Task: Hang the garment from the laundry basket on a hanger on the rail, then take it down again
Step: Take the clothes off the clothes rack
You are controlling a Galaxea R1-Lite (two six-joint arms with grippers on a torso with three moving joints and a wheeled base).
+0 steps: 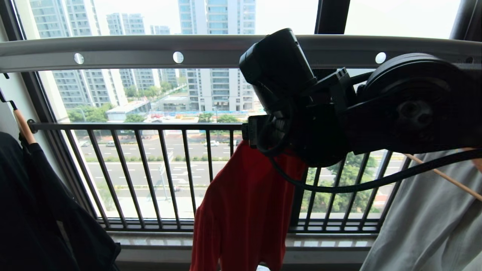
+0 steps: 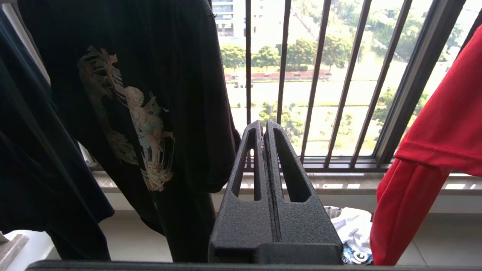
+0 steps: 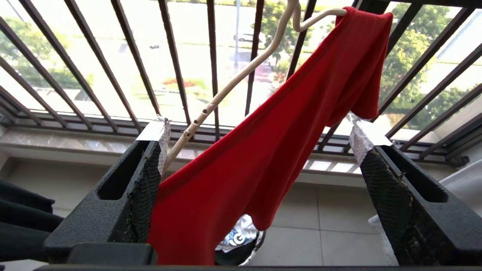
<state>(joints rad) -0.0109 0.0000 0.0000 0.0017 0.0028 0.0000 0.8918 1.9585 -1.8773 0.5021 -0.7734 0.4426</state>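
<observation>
Black printed T-shirt (image 2: 124, 113) left of red T-shirt (image 3: 263, 150) on cream wire hanger (image 3: 226, 94), right end effector (image 3: 260, 150) spread around it (left end effector (image 2: 268, 130) pressed together), basket (image 3: 241, 244) holding printed cloth below.

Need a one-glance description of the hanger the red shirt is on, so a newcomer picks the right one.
Start at the grey rail across the window, then drop to the red T-shirt in front of the balcony bars. The hanger carrying it is a thin cream-white wire, unlike the thicker wooden hanger under the black T-shirt.
</observation>
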